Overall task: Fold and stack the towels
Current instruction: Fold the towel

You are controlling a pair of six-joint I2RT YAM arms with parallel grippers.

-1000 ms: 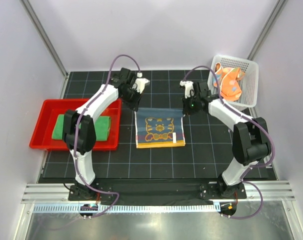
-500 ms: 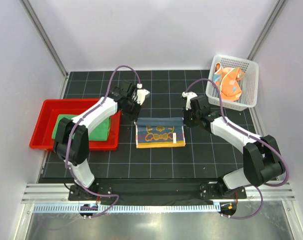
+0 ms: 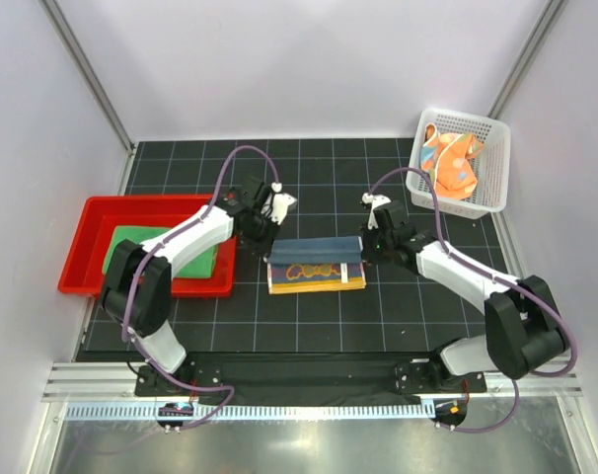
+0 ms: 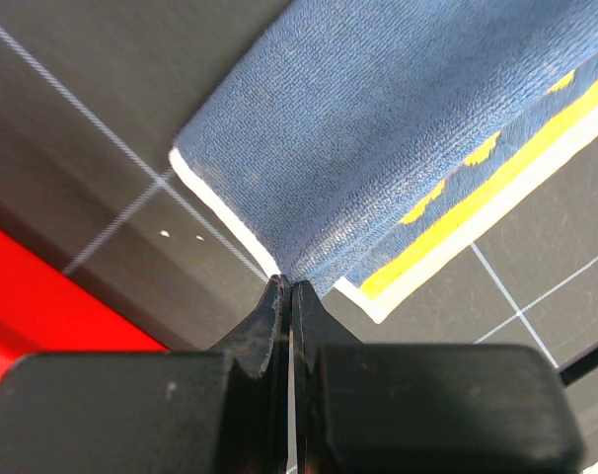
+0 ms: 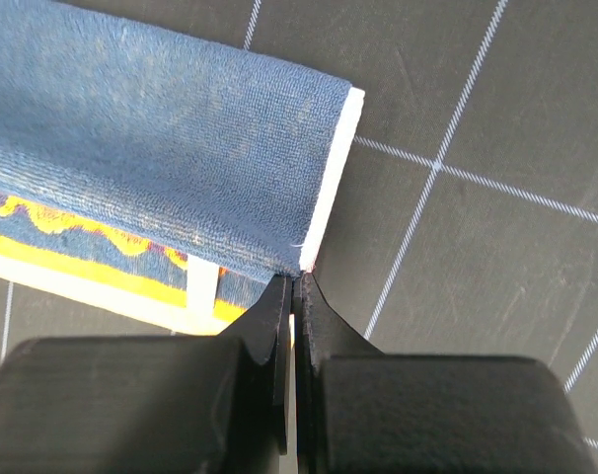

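The dark blue tiger towel [image 3: 316,265] lies mid-table with its far half lifted and drawn over the near half. My left gripper [image 3: 269,240] is shut on its far left corner [image 4: 279,262]. My right gripper [image 3: 362,243] is shut on its far right corner [image 5: 314,255]. The plain blue back of the towel [image 4: 378,148] faces up, and the yellow-orange edge [image 5: 82,272] shows below it. The green towel [image 3: 131,250] lies folded in the red tray [image 3: 92,222]. The orange dotted towel [image 3: 451,163] sits crumpled in the white mesh basket [image 3: 488,133].
The red tray stands at the left beside my left arm. The white basket stands at the back right. The black gridded mat [image 3: 309,316] covers the table, with a metal rail along the near edge.
Both grippers have moved toward the near edge, carrying the towel's far edge over the tiger picture. Less of the picture shows now.
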